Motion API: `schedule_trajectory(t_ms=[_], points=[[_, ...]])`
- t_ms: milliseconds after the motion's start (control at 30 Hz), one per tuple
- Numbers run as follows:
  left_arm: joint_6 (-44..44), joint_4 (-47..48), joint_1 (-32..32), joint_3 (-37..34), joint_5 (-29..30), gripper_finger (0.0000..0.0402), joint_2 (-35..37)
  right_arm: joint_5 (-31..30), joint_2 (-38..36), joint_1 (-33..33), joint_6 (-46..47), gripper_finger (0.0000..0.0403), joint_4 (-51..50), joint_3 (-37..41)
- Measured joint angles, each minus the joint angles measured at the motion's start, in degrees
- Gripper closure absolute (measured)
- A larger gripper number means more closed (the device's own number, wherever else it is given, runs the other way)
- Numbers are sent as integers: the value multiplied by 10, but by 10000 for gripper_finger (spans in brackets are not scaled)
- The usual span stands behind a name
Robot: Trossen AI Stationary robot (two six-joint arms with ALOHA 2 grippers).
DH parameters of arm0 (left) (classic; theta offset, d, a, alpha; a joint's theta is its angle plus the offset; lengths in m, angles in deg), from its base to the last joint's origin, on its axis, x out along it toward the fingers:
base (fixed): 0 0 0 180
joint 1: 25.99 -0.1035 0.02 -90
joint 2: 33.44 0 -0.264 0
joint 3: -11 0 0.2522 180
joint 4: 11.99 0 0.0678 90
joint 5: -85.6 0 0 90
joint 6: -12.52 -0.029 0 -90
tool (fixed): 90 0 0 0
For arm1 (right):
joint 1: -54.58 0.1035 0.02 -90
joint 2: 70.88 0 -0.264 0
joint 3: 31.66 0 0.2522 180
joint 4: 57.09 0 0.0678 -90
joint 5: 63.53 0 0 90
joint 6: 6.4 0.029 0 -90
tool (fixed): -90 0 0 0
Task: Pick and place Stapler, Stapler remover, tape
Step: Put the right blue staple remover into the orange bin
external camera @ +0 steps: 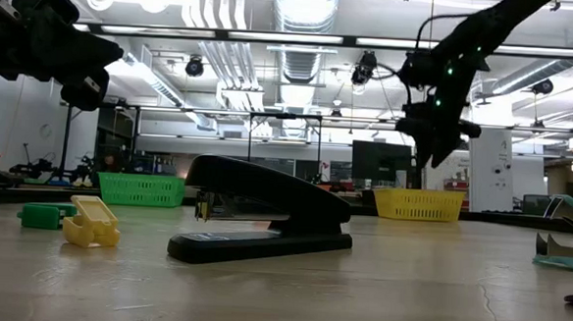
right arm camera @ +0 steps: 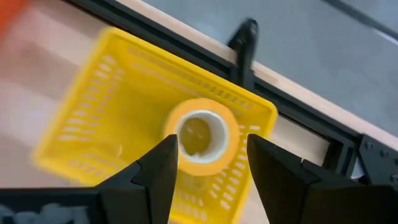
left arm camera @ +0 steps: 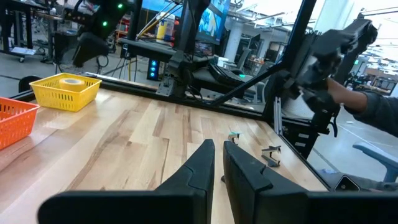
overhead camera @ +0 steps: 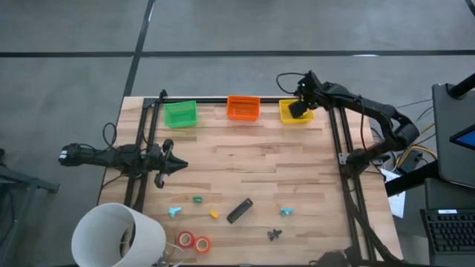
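**Stapler lying diagonally in the lower middle, between two arms that are both far from it**

Stapler [overhead camera: 239, 211] is the next long item you are facing, and it is resting in the lower centre of the high view, its long axis slanting from lower left up to upper right. Your right gripper [overhead camera: 300, 108] is hovering at the upper right of that view, over the yellow basket [overhead camera: 286, 116]. Its fingers are standing partly apart and gripping nothing; a yellow tape roll [right arm camera: 200, 136] is sitting in the basket directly beneath them. From there the stapler is lying well down and to the left. Your left gripper [overhead camera: 177, 166] is waiting at mid-left, pointing right, fingers almost shut and empty. It looks somewhat nearer the stapler, which is lying down and to its right. Two red-orange tape rolls [overhead camera: 194, 241] are sitting at the lower left, and a small green block [overhead camera: 197, 199] is lying left of the stapler.
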Motion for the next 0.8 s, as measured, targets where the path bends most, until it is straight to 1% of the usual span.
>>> schedule_trajectory(t_ms=[367,567,800], points=[[0,0,0,0,0,364,0,18,-80,129,24,217,-3,5],[0,0,0,0,0,364,0,21,-99,198,26,223,-4,5],[0,0,0,0,0,364,0,94,-101,273,29,225,-20,6]])
